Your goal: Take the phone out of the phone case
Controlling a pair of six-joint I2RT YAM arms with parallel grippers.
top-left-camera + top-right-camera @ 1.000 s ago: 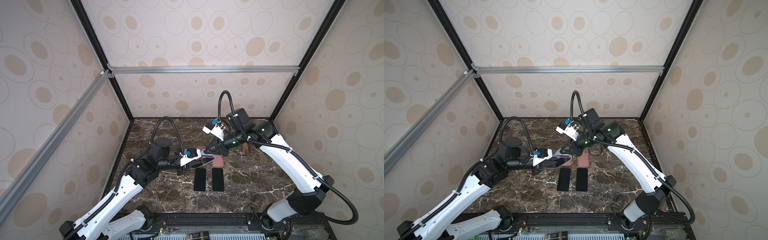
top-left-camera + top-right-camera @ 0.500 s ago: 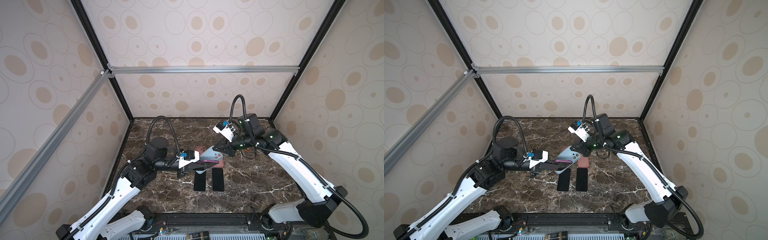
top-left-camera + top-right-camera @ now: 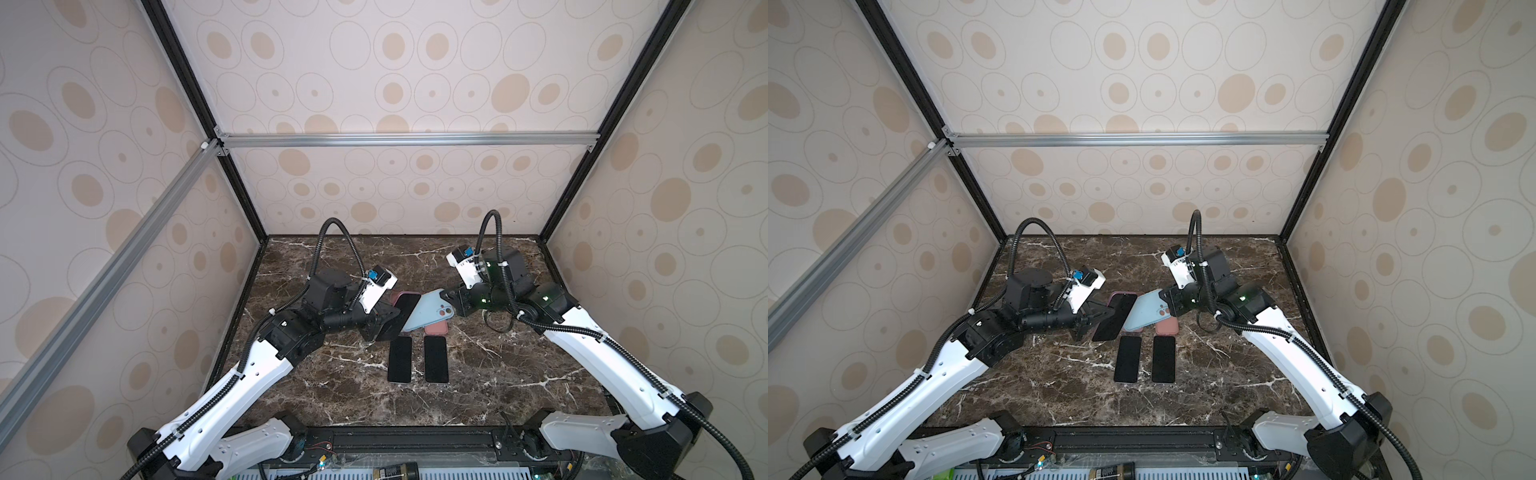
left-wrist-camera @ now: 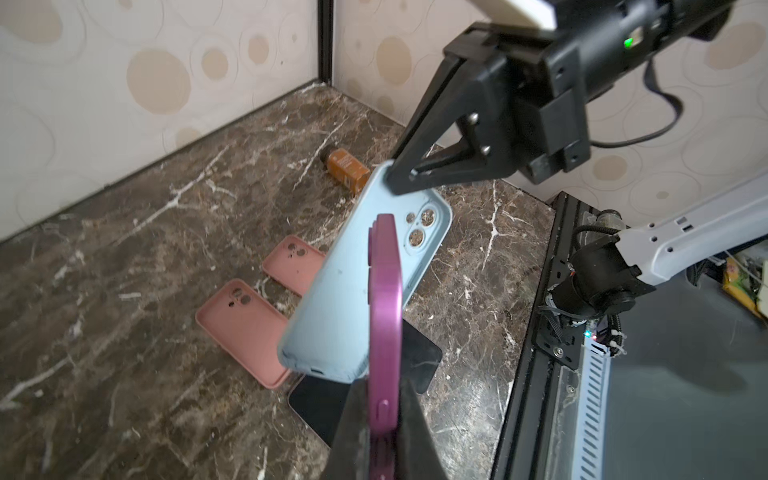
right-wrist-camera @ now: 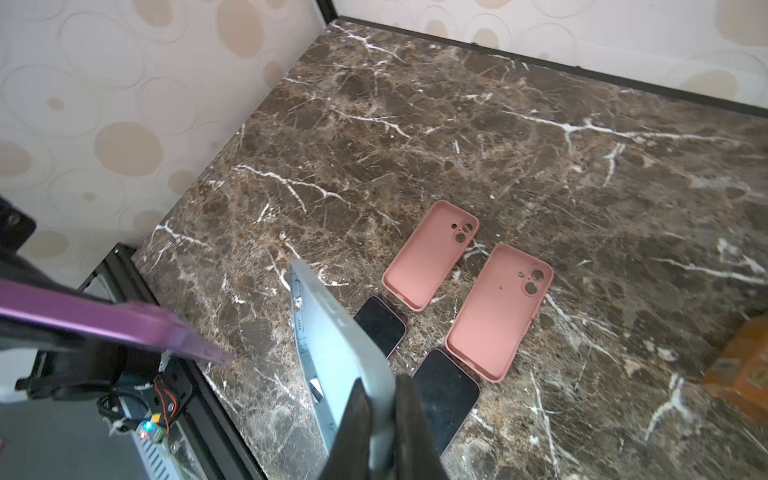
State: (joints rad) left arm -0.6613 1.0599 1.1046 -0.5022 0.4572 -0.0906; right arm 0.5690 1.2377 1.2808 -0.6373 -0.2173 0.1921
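A purple phone (image 4: pixel 385 311) is clamped edge-on in my left gripper (image 4: pixel 384 390), which is shut on its lower end. In both top views the phone (image 3: pixel 406 308) shows its dark screen, with the left gripper (image 3: pixel 386 322) on its left. The light blue phone case (image 5: pixel 332 332) is empty and hangs pinched by its camera end in my shut right gripper (image 5: pixel 382 386). The case (image 3: pixel 428 316) sits just right of the phone and apart from it, above the table, with the right gripper (image 3: pixel 446 299) at its far corner.
Two pink cases (image 5: pixel 432 253) (image 5: pixel 498 307) lie open side up on the marble table (image 5: pixel 540 145). Two dark phones (image 3: pixel 400 359) (image 3: pixel 436 359) lie side by side nearer the front. An orange bottle (image 4: pixel 347 168) lies by the back right wall.
The blue case has come off the purple phone. The right gripper pulled back to the right with the case, and the left gripper turned with the phone.
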